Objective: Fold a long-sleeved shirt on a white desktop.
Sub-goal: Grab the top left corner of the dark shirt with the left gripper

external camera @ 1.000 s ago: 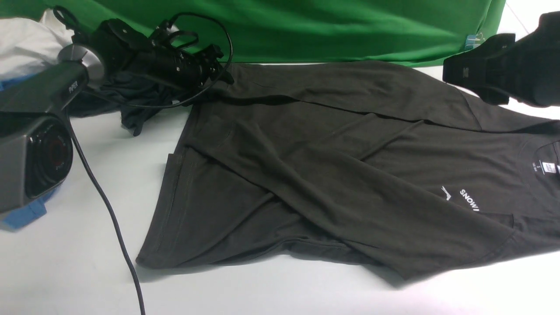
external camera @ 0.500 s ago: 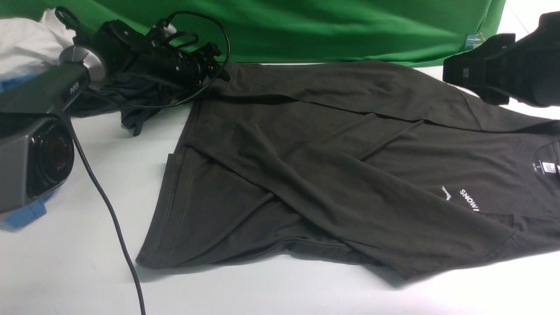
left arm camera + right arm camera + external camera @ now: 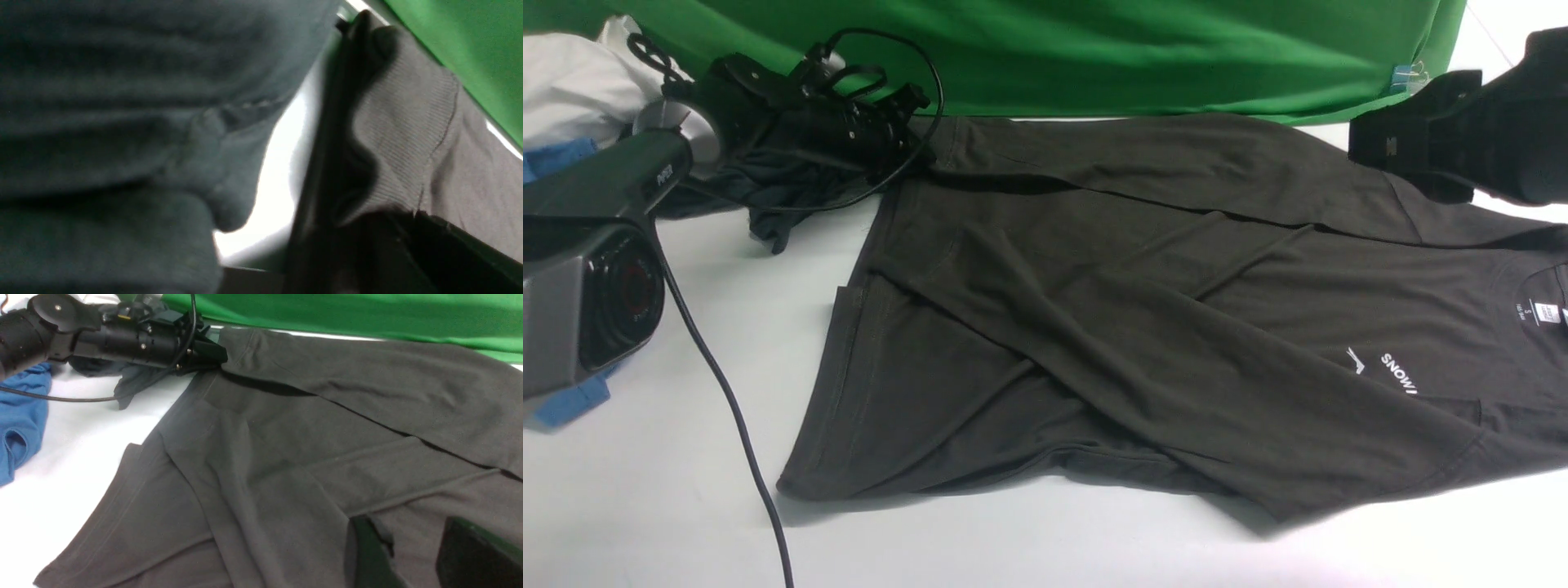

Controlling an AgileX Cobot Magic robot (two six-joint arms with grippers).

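the dark long-sleeved shirt [image 3: 1192,327] lies spread across the white bench [image 3: 980,547], its neck label [image 3: 1547,313] and white chest lettering [image 3: 1399,373] toward the robot's right. one sleeve lies diagonally over the body, reaching past the near edge; the other runs along the far side, near the green cloth [image 3: 1094,57]. the left end effector [image 3: 414,222] is at that far sleeve's cuff, its fingers nearly together and pinching the fabric. the right end effector [image 3: 408,535] hovers above the shirt, partly open with nothing between its fingers. a charcoal garment [image 3: 122,143] is bunched beside the hem end, with a blue garment [image 3: 22,420] nearer the robot.
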